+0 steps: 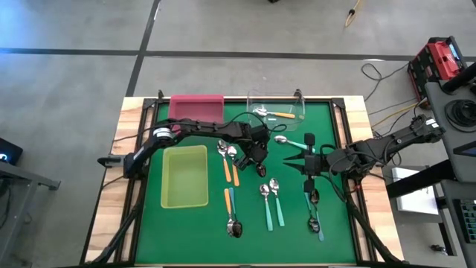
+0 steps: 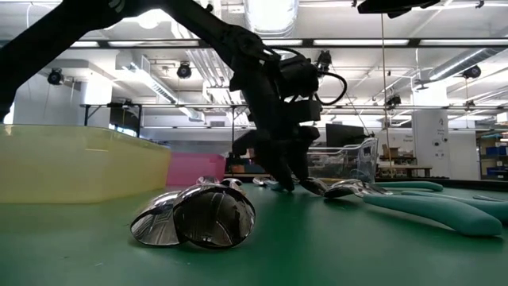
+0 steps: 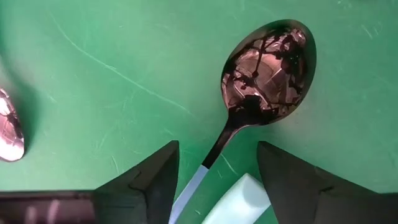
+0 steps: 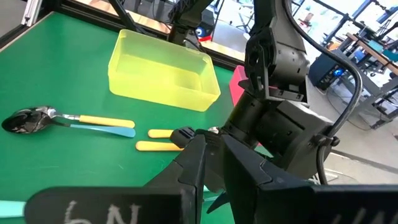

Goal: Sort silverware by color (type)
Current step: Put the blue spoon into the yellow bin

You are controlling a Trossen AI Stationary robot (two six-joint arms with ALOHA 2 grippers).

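My left gripper (image 1: 258,158) (image 3: 217,149) is down at the mat's middle, open. Its fingers stand on either side of the neck of a light-blue-handled spoon (image 3: 270,62) (image 1: 261,170) that lies flat, bowl up. In the low view the left gripper (image 2: 292,181) reaches the mat from above. My right gripper (image 1: 291,159) (image 4: 208,140) hovers just to its right, shut, pointing at the left arm. Orange-handled spoons (image 1: 227,167), teal-handled spoons (image 1: 268,208) and more lie loose on the mat. An orange-handled spoon (image 1: 281,115) lies in the clear tray (image 1: 300,104).
The yellow-green tray (image 1: 184,176) (image 4: 163,74) sits at the mat's left and the pink tray (image 1: 197,106) at the far left corner. Two spoon bowls (image 2: 194,218) lie close to the low camera, with teal handles (image 2: 429,206) to their right. The two grippers stand close together.
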